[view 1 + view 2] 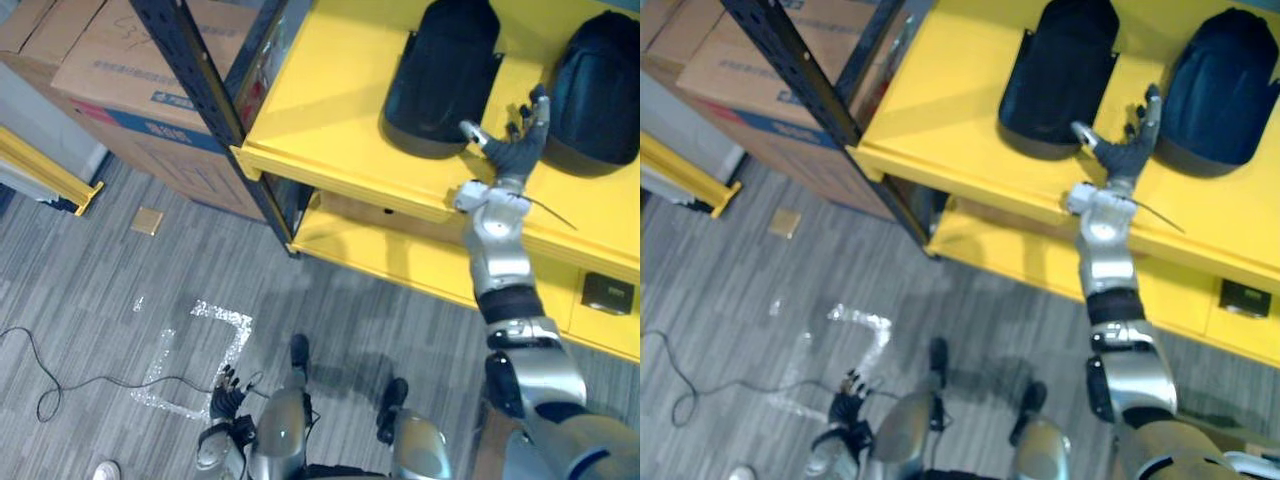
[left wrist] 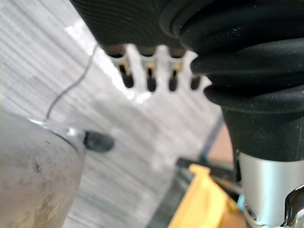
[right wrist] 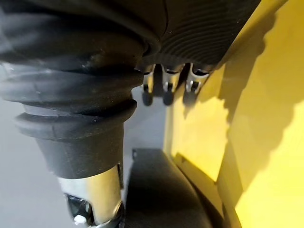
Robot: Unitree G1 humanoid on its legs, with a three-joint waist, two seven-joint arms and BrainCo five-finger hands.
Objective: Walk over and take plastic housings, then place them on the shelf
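Two black plastic housings lie on the yellow shelf (image 1: 330,130): one housing (image 1: 440,75) toward the middle, the other housing (image 1: 595,90) at the right. My right hand (image 1: 512,145) is raised over the shelf's front edge between them, fingers straight and spread, holding nothing; its thumb points toward the middle housing. In the right wrist view a black housing (image 3: 161,194) lies just past the thumb on the yellow board. My left hand (image 1: 226,395) hangs low over the floor, fingers relaxed and empty.
A dark blue upright post (image 1: 200,75) stands at the shelf's left corner, with cardboard boxes (image 1: 130,60) behind it. A lower yellow shelf (image 1: 400,255) carries a small dark box (image 1: 607,293). A taped square (image 1: 200,360) marks the grey floor.
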